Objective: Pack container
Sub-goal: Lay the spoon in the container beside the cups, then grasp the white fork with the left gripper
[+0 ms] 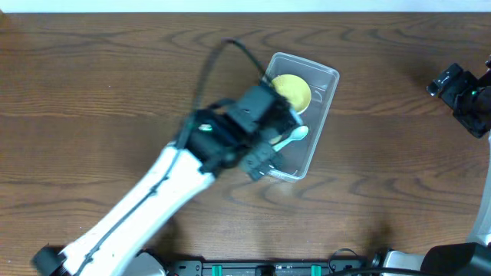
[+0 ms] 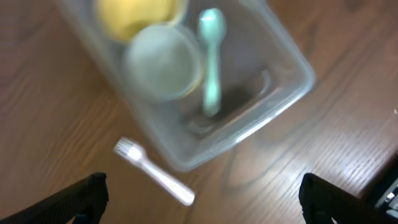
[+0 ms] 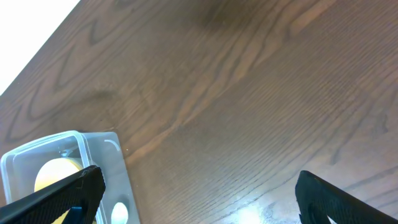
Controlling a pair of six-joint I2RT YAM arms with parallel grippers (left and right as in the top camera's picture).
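— Where does the container [image 1: 325, 79] sit?

— On the dark wood table [image 1: 92, 77], right of centre in the upper half of the overhead view, a little askew to the table's edges.

— And what lies in it?

— A yellow bowl [image 1: 293, 90] fills its upper end, and a mint spoon [image 1: 296, 136] lies below that. The left wrist view is blurred. It adds a pale round cup [image 2: 163, 61] against the yellow bowl, with the spoon just beside the cup on the right, lengthwise on the container's floor.

— Is anything on the table beside it?

— A white fork [image 2: 152, 170] lies on the wood just beside the container's wall, at lower left in the left wrist view, with its tines toward the upper left. Whether it touches the wall cannot be told. In the overhead view the left arm [image 1: 153, 199] covers that spot.

— How does the left gripper [image 2: 202, 190] stand?

— It hangs above the container's near end and the fork. Its dark jaws stand in the bottom corners of its own view, spread wide and holding nothing. Seen from overhead, the arm reaches in from the lower left and its black wrist covers the container's left side.

— And the right gripper [image 3: 199, 190]?

— It is at the far right edge of the overhead view, well apart from the container, over bare wood. Its jaws too are spread wide and hold nothing. Its camera catches one corner of the container at lower left, with the yellow bowl inside.
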